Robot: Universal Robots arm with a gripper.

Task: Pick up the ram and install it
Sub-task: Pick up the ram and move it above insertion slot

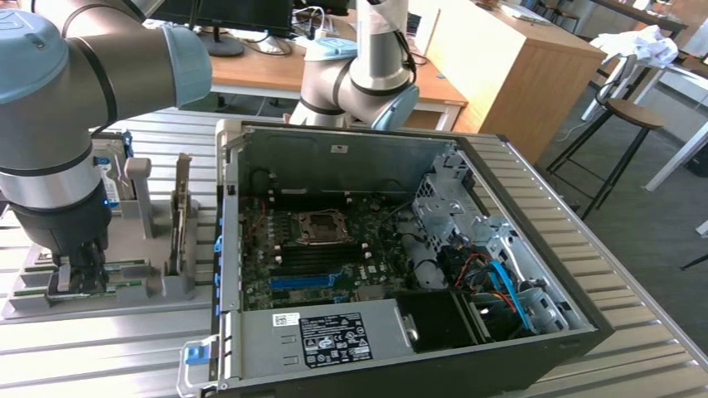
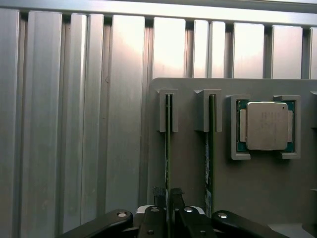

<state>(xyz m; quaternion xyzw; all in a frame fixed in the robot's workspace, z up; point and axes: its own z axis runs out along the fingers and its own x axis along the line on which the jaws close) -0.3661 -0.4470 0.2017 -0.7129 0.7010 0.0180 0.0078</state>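
Hand clamps ram over ribbed metal table, wooden desks beyond.

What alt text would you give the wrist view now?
The gripper pinches the ram, which stands on edge in a grey holder. A second stick stands beside it, then a processor chip, all on a ribbed metal table.

Lab: desks, monitors, stool
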